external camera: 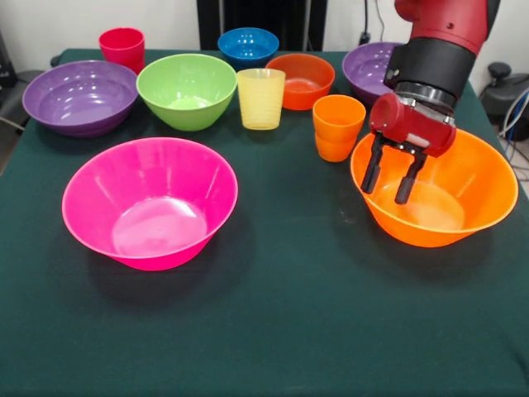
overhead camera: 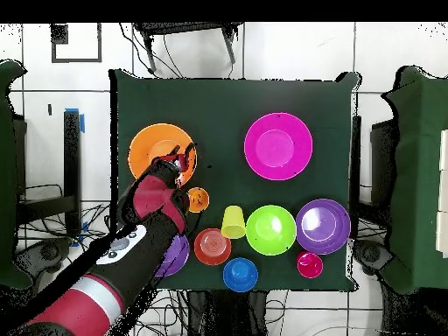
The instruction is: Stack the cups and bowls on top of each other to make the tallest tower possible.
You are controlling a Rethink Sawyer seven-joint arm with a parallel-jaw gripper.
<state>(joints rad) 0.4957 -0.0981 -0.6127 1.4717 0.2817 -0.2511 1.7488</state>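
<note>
While the tool [external camera: 393, 175] hangs released, fingers spread, over the large orange bowl's [external camera: 463, 207] rim near one side edge of the surface [external camera: 289, 314], only two orange cups are stacked. All other bowls and cups sit separately: the pink and orange bowls mid-surface, the rest along the far edge, the orange cups [external camera: 337, 126] just beside the orange bowl.

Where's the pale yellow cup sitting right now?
In the front view the pale yellow cup stands upright near the table's far middle, between the green bowl on its left and the orange-red bowl on its right.
</note>
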